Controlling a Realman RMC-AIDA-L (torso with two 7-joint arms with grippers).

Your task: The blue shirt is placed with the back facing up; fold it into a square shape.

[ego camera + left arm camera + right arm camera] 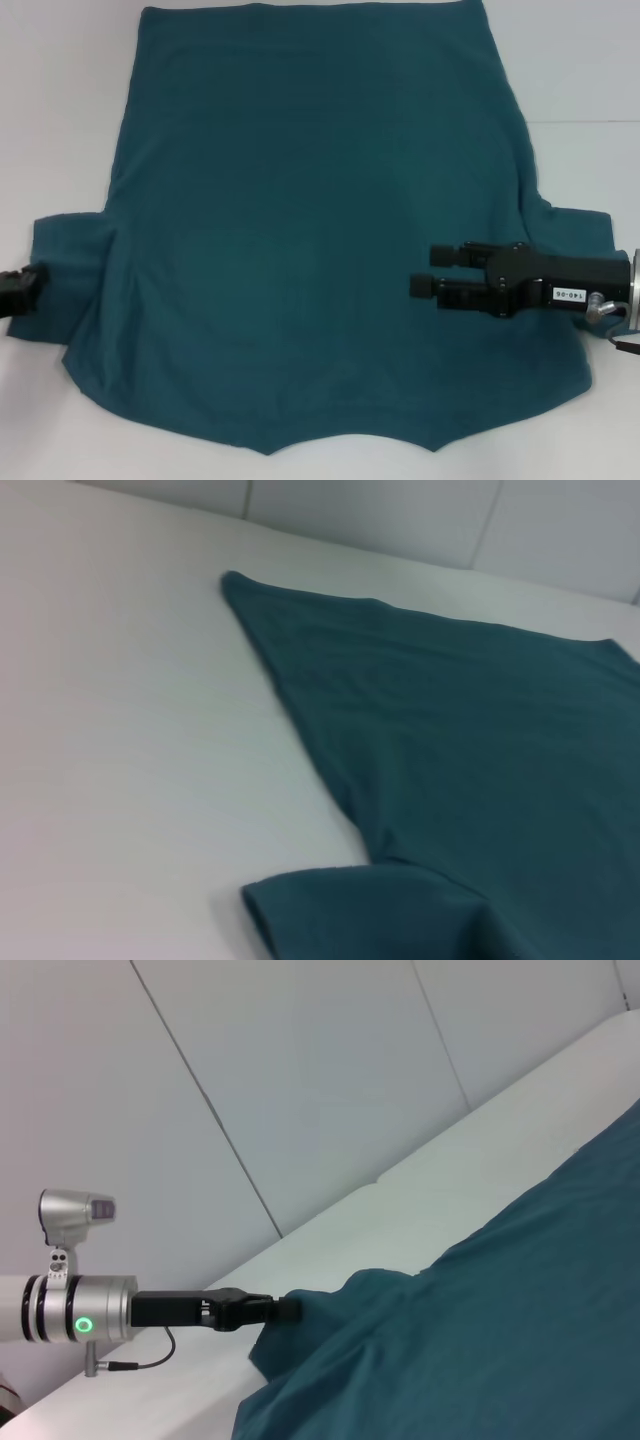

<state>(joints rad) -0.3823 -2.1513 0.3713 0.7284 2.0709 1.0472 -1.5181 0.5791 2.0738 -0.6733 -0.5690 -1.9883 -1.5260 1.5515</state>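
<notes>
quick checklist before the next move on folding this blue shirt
1. Blue shirt lies flat, plain back up, no lettering showing: ok.
2. Left tool is at the left sleeve's edge, as the right wrist view also shows: ok.
3. Left tool actually gripping the sleeve: cannot tell.
4. Right tool is over the shirt body by the right sleeve, fingers apart with nothing between them, cloth not yet grasped: not ok.
5. Hem far from the robot lies straight on the white table: ok.
6. Right sleeve spread flat: ok.
</notes>
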